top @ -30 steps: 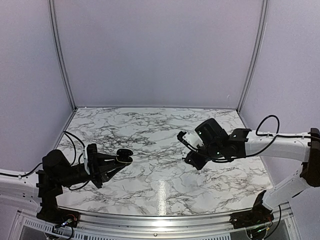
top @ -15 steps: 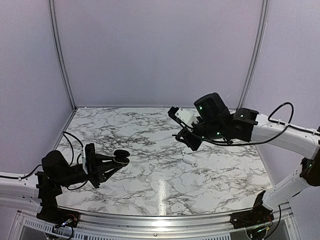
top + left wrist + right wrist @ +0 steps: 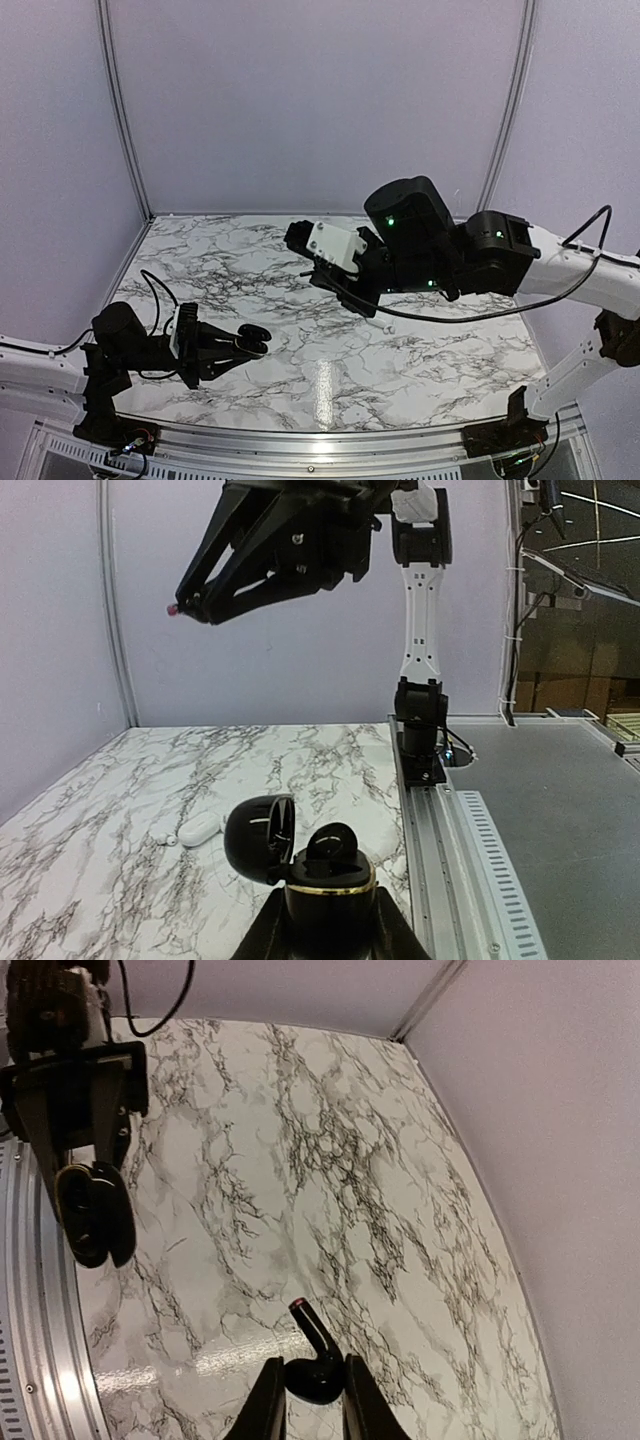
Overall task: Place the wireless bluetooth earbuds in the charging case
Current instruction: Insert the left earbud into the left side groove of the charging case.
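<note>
My left gripper [image 3: 246, 345] is shut on the black charging case [image 3: 330, 890], which has a gold ring and stands upright at the near left. Its lid [image 3: 258, 838] hangs open to the left. One black earbud [image 3: 335, 842] sits in the case. My right gripper [image 3: 319, 275] is raised high over the middle of the table and is shut on the other black earbud [image 3: 315, 1368], whose red-tipped stem points up and left. In the right wrist view the case [image 3: 95, 1212] is held up at the left. The right gripper's tip also shows in the left wrist view [image 3: 190, 605].
A small white case [image 3: 200, 828] and a tiny white piece [image 3: 165, 837] lie on the marble table [image 3: 300, 380] right of centre; they also show in the top view [image 3: 380, 322]. The right arm's base [image 3: 420, 735] stands on the metal rail at the near edge.
My right arm has risen and swung left toward the table's middle with the earbud in its jaws. My left gripper with the case has shifted slightly nearer and lower.
</note>
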Tool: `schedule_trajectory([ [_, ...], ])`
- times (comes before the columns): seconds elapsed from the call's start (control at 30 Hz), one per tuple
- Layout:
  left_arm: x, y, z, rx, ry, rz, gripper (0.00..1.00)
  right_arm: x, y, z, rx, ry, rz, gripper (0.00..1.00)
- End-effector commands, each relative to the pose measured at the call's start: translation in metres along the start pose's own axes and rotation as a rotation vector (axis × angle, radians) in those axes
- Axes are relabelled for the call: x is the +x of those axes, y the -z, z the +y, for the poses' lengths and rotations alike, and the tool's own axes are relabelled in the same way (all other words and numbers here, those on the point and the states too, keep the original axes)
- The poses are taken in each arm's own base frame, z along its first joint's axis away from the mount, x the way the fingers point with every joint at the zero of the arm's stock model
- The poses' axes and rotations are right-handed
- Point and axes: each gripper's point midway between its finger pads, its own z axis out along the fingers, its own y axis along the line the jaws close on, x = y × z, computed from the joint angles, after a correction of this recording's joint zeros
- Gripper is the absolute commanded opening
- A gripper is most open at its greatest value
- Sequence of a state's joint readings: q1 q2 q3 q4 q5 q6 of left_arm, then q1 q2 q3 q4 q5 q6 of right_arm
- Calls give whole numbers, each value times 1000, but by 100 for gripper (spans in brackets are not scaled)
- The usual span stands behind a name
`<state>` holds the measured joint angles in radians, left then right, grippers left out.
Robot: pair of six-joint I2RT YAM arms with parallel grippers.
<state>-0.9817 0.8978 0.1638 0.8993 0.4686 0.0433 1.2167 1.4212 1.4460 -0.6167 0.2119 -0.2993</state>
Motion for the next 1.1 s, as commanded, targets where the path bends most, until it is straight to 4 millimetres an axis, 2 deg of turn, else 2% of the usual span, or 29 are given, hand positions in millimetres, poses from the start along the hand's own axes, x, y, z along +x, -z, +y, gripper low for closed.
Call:
schedule_trajectory([
  [0.0,-29,-7,-15,118,-38,-86,0,-30,19,26,26,154,-43,10],
  [0.13,-32,-10,-14,125,-33,-86,0,-40,21,55,13,256,-28,10],
  [0.23,-31,-14,-13,132,-10,-75,0,-38,17,79,-5,340,13,10],
  [0.43,-25,-20,-12,145,40,-50,0,-26,5,100,24,446,101,10],
  [0.63,-25,-17,-16,156,15,-57,0,-26,5,101,63,452,128,10],
  [0.7,-25,-14,-18,147,-48,-65,0,-27,6,99,76,442,120,10],
  [1.07,-25,-4,-21,91,-239,-80,0,-41,40,99,20,371,-47,10],
])
